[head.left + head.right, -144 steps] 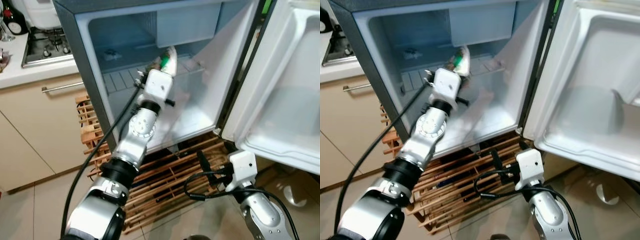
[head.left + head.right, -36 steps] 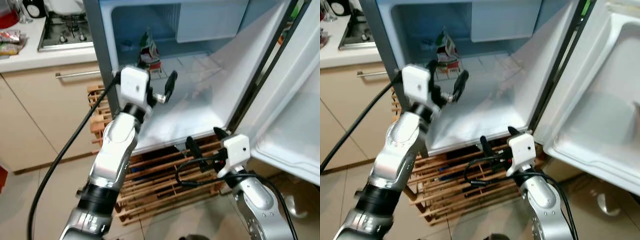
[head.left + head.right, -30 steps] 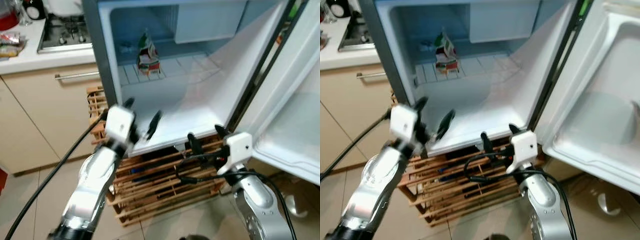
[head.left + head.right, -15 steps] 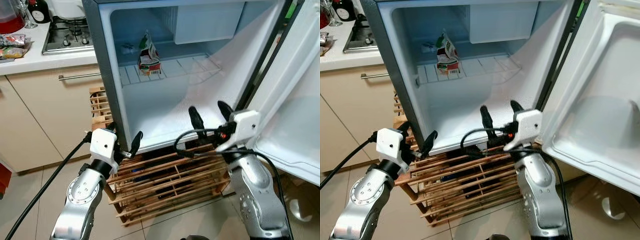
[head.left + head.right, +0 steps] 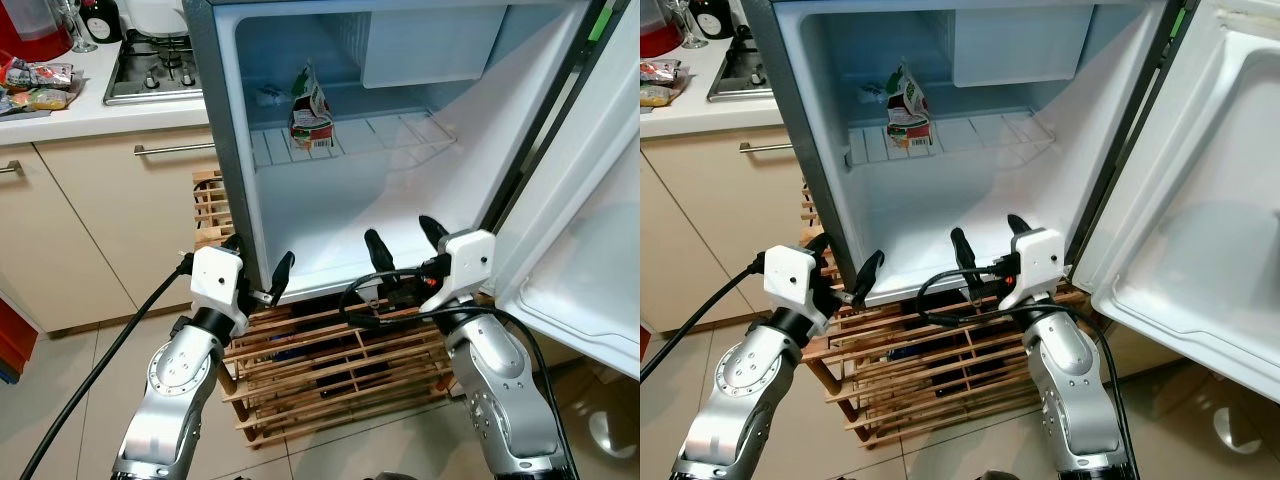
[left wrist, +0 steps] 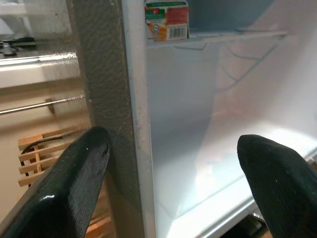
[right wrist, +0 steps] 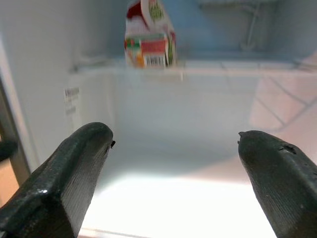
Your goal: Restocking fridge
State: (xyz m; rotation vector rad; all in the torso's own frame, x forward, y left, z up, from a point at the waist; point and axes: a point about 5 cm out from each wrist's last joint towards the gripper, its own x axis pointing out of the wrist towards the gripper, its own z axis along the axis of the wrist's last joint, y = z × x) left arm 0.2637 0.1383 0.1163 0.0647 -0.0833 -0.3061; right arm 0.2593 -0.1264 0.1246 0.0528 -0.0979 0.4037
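Observation:
A small carton [image 5: 310, 108] with a red, green and white print stands upright at the front left of the wire shelf [image 5: 390, 135] in the open fridge [image 5: 215, 130]. The carton [image 7: 148, 42] stands apart from both grippers. My left gripper [image 5: 258, 268] is open and empty, low in front of the fridge's front left corner, with the grey side wall [image 6: 104, 89] lined up between its fingers. My right gripper [image 5: 403, 245] is open and empty too, just in front of the lower compartment's front lip and facing in.
The fridge door [image 5: 600, 200] stands swung open on the right. A wooden slatted rack [image 5: 320, 360] sits under the fridge. To the left are beige cabinets [image 5: 90, 230], a counter with a gas hob [image 5: 155, 65] and snack packets [image 5: 35, 85].
The left gripper let go of the carton on the shelf and drew back down and out to the fridge's front left corner. The right gripper rose to the fridge's front lip. The camera shifted.

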